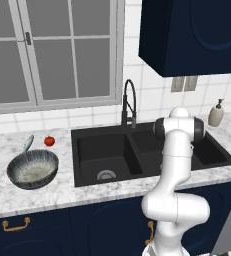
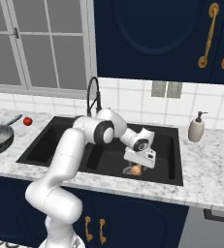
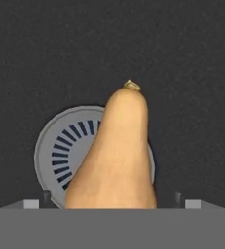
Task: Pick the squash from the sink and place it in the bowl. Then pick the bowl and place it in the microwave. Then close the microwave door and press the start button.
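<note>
The tan, pear-shaped squash (image 3: 119, 155) lies on the floor of the black sink's (image 2: 60, 140) right basin, its stem end pointing away from the hand and its body across a round silver drain (image 3: 65, 151). My gripper (image 3: 111, 198) is low in that basin, open, with one dark fingertip (image 3: 46, 197) on each side of the squash's wide end. From the right base camera the hand hovers just over the squash (image 2: 136, 170). The striped bowl (image 1: 33, 169) stands on the counter left of the sink. The microwave and its door are out of view.
A small red tomato (image 1: 49, 141) and a teal-handled utensil lie behind the bowl. The black coil faucet (image 1: 129, 102) rises behind the sink divider. A soap dispenser (image 2: 197, 128) stands at the sink's right. Dark blue cabinets hang overhead.
</note>
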Controlling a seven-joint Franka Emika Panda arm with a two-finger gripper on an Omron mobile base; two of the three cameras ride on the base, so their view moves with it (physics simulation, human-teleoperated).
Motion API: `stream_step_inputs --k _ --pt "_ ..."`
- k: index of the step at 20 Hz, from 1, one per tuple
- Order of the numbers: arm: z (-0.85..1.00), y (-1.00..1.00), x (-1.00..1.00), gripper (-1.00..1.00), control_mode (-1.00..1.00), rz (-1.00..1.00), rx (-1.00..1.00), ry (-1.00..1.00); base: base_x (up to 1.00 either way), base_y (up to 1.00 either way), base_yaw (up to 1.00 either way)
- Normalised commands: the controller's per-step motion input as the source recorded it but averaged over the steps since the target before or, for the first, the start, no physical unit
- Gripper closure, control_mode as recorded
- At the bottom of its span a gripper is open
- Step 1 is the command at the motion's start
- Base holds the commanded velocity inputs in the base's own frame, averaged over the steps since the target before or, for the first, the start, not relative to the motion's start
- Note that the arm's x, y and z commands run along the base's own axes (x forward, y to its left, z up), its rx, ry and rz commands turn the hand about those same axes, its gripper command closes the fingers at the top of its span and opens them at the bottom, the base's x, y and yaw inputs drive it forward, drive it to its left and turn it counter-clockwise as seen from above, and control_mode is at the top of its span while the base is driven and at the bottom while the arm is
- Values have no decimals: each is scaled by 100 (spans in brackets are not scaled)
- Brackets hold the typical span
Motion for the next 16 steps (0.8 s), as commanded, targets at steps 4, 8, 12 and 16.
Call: stream_step_inputs --k 4,8,12,16 --pt "-27 0 -1 -100 -100 0 0 0 0 0 0" --pt "-32 19 0 100 -100 0 0 1 0 0 0" --pt "-8 8 -11 100 -100 2 0 3 0 0 0" --pt "56 2 -30 100 -100 0 0 -4 0 0 0"
